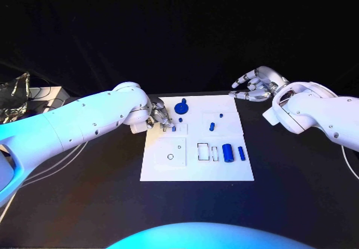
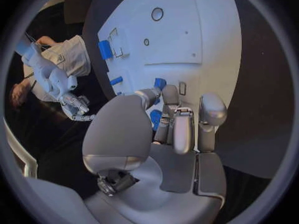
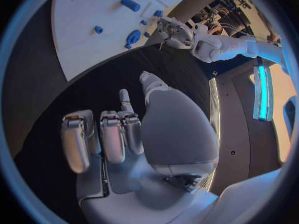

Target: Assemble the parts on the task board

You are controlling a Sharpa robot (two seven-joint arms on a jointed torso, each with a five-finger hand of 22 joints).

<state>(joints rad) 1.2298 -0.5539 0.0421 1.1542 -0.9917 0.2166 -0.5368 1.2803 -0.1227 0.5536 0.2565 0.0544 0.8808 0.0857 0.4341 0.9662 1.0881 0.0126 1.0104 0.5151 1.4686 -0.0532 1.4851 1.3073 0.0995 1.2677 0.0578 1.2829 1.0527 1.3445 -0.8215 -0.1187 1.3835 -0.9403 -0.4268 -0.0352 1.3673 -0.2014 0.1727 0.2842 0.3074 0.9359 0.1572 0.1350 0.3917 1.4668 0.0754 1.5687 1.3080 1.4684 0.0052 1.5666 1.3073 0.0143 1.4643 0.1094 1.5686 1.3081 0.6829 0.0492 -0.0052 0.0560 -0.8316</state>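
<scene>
The white task board (image 1: 196, 168) lies in the middle of the table. My left hand (image 1: 159, 116) hovers over its far left part, fingers curled down beside two small blue parts (image 1: 174, 128) (image 1: 180, 120). In the left wrist view the thumb and fingers (image 2: 176, 127) close in around a small blue part (image 2: 156, 118), with another (image 2: 160, 83) at their tips; a grip is not plain. A blue knob (image 1: 183, 108) stands at the far edge. Two blue cylinders (image 1: 227, 152) lie at the right. My right hand (image 1: 254, 85) hangs off the far right corner, fingers loosely bent, holding nothing.
Small blue pegs (image 1: 212, 125) (image 1: 221, 115) sit on the board's far right part. Outlined slots (image 1: 203, 151) and a round hole (image 1: 170, 156) mark the near half. Cables and a dark object (image 1: 18, 96) lie at the table's far left.
</scene>
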